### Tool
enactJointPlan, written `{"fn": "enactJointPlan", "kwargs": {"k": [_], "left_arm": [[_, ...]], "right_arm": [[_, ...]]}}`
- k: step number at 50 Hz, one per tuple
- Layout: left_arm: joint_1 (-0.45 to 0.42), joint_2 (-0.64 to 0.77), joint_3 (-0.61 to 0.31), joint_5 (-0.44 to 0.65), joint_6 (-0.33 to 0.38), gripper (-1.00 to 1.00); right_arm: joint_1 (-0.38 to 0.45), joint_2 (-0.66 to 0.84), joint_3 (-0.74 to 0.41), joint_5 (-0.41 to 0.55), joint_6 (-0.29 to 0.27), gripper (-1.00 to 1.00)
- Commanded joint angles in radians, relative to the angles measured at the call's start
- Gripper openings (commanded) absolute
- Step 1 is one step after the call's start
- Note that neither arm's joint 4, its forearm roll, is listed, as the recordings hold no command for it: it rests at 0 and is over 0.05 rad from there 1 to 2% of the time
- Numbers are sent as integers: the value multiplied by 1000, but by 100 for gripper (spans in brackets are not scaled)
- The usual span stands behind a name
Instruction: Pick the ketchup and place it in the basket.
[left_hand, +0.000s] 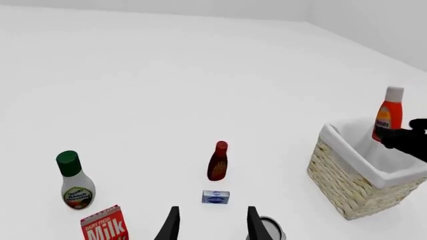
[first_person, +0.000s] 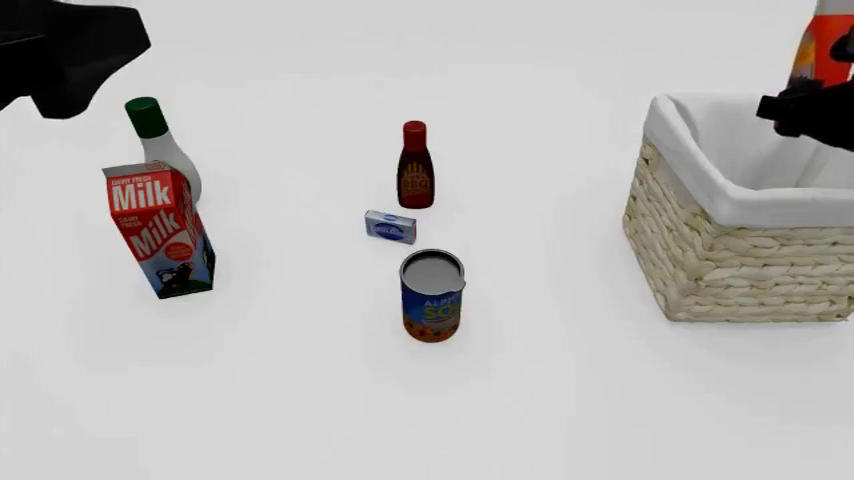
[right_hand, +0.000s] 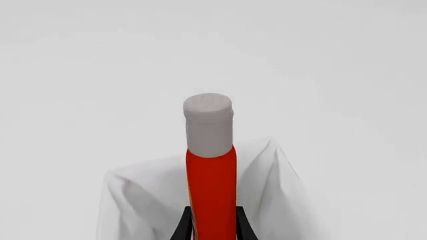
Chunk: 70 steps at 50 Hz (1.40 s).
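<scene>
Front view, far right of the frame: my right end effector (first_person: 811, 105) holds the ketchup (first_person: 821, 50) upright above the basket (first_person: 727, 235), its fingers clamped on the lower body of the bottle. Much of the red-orange bottle shows at the upper right edge, over the white cloth lining. The basket sits on the white desk (first_person: 561, 400) at right.

From the right wrist camera, the two dark fingers (right_hand: 183, 227) press against both sides of the ketchup's red body, the grey cap (right_hand: 208, 122) pointing up, with the basket's white lining beneath.

From the left wrist camera, the bottle appears at right, held clear of the basket's rim, its base below rim level against the far lining; whether it touches the cloth I cannot tell. My left end effector (left_hand: 212, 225) hangs with its fingers spread apart and nothing between them; in the front view the left arm is a dark shape in the upper left corner.

Across the rest of the desk stand a milk carton (first_person: 158, 230) and a green-capped dressing bottle (first_person: 163, 150) at left, a dark red-capped sauce bottle (first_person: 415, 170) at centre, a small blue-and-white box (first_person: 391, 226) just below it, and an upright can (first_person: 431, 297) lower still.
</scene>
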Motion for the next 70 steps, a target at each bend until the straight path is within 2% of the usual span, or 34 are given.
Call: {"fn": "enactJointPlan", "kwargs": {"k": [1, 25, 48, 49, 60, 70], "left_arm": [[2, -2, 3, -2, -2, 100], [3, -1, 6, -5, -9, 100], [5, -9, 1, 2, -13, 100], [5, -9, 0, 3, -13, 100], [3, -10, -4, 5, -14, 100], [-1, -16, -8, 10, -15, 100]], "right_arm": [[3, 31, 44, -56, 31, -100], [6, 71, 113, -128, 57, -100], [2, 103, 126, -142, 56, -100], [0, 103, 124, -141, 55, 100], [12, 61, 128, -120, 40, 100], [33, -75, 121, -57, 7, 100]]}}
